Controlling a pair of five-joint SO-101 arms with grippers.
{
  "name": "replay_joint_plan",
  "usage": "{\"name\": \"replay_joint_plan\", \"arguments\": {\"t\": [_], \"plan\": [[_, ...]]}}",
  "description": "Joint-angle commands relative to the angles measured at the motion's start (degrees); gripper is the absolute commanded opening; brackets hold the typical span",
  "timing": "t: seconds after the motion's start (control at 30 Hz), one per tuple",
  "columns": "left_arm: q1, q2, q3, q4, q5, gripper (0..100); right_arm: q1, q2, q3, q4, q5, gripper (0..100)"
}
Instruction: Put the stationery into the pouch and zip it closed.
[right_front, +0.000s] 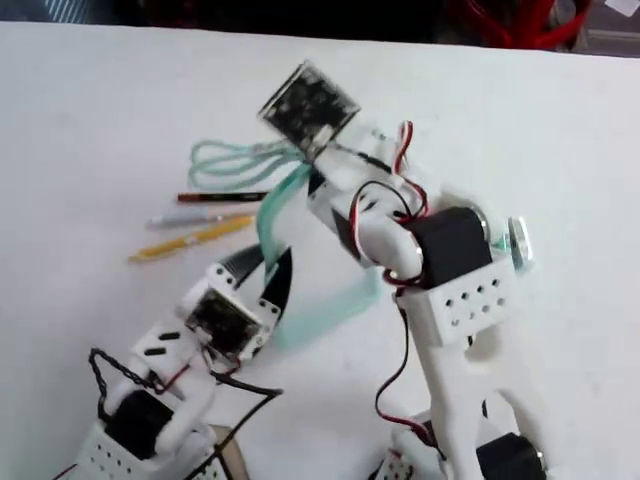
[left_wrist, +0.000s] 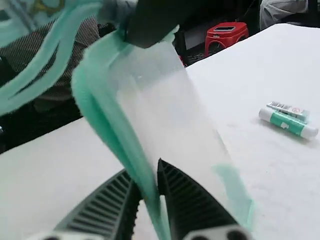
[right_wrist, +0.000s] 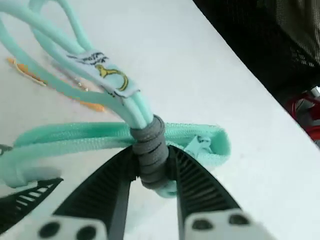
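**A:** What is closest to us?

**B:** The left gripper (left_wrist: 146, 172). Its black fingers are pinched tight on the mint zipper edge of the clear pouch (right_front: 330, 280), which hangs between the two arms above the white table (right_front: 90, 120).

**A:** And further back?

**B:** The right gripper (right_wrist: 152, 154) is clamped on a grey cord stopper (right_wrist: 149, 140) at the pouch's far end. Mint strap loops (right_front: 230, 160) trail out from there. Beside them, outside the pouch, lie a yellow pencil (right_front: 190, 240), a grey pen (right_front: 195, 218) and a dark red pencil (right_front: 220, 197). A glue stick (left_wrist: 287, 122) lies well apart from them.
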Motion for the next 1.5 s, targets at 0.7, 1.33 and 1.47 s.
{"name": "replay_joint_plan", "arguments": {"t": [0.7, 1.33, 1.47], "plan": [[7.78, -0.66, 1.32, 3.16, 3.08, 2, -0.04, -15.34, -1.32, -1.98, -10.64, 1.8], [7.69, -0.66, 1.41, 2.99, 2.99, 2, -17.45, -15.25, -1.76, 3.74, -11.16, 1.8], [7.69, -0.66, 1.41, 2.99, 2.99, 2, -24.48, -15.25, -1.76, 4.7, -12.22, 1.8]]}}
